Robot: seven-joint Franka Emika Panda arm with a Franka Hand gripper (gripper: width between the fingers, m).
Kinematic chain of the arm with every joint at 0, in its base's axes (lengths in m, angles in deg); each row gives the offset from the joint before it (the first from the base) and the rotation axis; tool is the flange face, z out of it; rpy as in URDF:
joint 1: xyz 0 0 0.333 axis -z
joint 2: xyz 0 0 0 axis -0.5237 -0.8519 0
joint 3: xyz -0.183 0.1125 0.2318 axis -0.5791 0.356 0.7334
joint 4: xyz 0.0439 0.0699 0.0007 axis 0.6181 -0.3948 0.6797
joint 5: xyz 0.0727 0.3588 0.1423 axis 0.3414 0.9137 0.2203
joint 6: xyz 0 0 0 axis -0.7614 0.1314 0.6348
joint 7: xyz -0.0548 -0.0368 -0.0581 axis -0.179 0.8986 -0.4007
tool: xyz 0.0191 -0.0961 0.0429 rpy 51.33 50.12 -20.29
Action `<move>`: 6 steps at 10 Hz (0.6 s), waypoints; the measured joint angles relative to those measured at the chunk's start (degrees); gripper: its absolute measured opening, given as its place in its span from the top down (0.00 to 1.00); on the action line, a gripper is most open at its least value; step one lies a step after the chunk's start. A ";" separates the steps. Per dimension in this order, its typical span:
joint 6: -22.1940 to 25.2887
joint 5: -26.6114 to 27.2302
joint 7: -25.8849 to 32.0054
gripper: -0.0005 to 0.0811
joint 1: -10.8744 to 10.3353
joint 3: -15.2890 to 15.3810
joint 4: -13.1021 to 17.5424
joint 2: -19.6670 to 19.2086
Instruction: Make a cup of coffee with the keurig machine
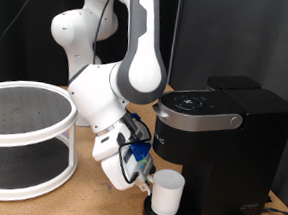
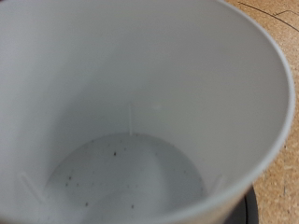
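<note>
The keurig machine (image 1: 221, 144) stands on the table (image 1: 86, 205) at the exterior view's right with its lid down, and the cup (image 1: 166, 193) already sits upright on the drip tray under the spout, empty but for a few dark specks in the wrist view; brewing does not appear to have begun. The tool (image 1: 145, 176) is right against the cup's side, though I cannot tell how far open it is or whether it grips. A white two-tier rack (image 1: 23, 138) stands well apart at the left, out of the way.
</note>
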 joint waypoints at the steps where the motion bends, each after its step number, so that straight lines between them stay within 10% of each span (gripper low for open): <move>1: 0.15 -0.64 0.00 0.40 0.11 -0.38 -0.59 0.44; 3: 1.45 -4.65 -0.14 0.09 0.72 -2.19 -3.08 3.32; 6: 3.51 -12.14 -2.39 0.01 2.75 -5.57 -6.82 9.27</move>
